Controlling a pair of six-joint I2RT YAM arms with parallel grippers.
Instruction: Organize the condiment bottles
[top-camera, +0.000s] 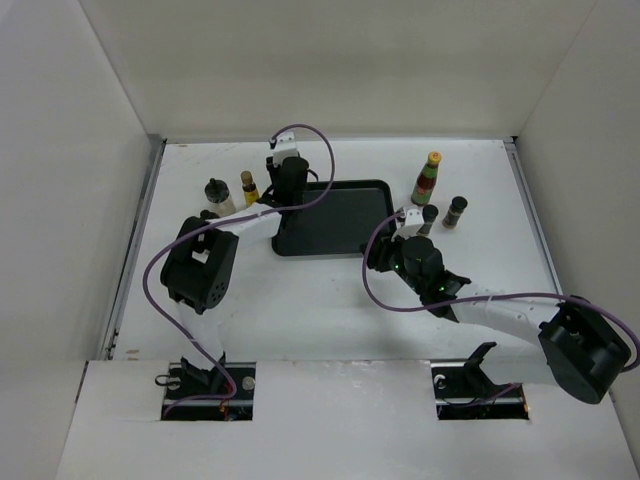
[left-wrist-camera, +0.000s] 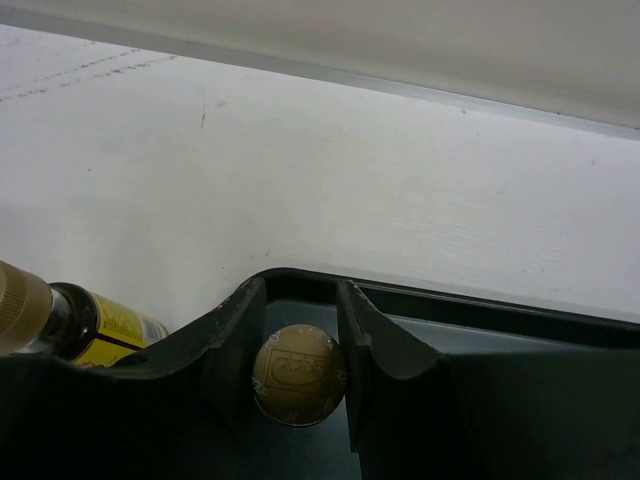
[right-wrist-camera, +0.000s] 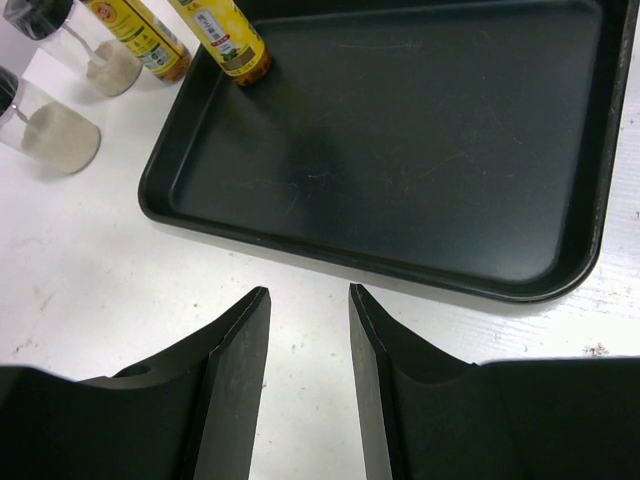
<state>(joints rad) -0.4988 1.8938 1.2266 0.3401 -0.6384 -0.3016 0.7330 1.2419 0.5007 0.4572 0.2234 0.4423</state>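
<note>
My left gripper (top-camera: 289, 188) (left-wrist-camera: 300, 290) is shut on the gold cap (left-wrist-camera: 297, 373) of a slim yellow-labelled bottle (right-wrist-camera: 235, 45), which stands in the back-left corner of the black tray (top-camera: 340, 220). The second slim yellow-labelled bottle (top-camera: 249, 187) (left-wrist-camera: 80, 325) (right-wrist-camera: 140, 40) stands just outside the tray's left edge. Two stubby pale black-capped bottles (top-camera: 216, 193) (right-wrist-camera: 100, 60) (right-wrist-camera: 55, 135) stand left of it. The red bottle (top-camera: 428, 178) and two dark jars (top-camera: 456, 211) (top-camera: 429, 217) stand right of the tray. My right gripper (top-camera: 380, 242) (right-wrist-camera: 307, 295) is open and empty, just off the tray's near right edge.
The tray's rim (right-wrist-camera: 350, 265) lies right in front of my right fingertips. White walls enclose the table at the back and both sides. The left arm's purple cable (top-camera: 300, 130) loops above the tray's back-left corner.
</note>
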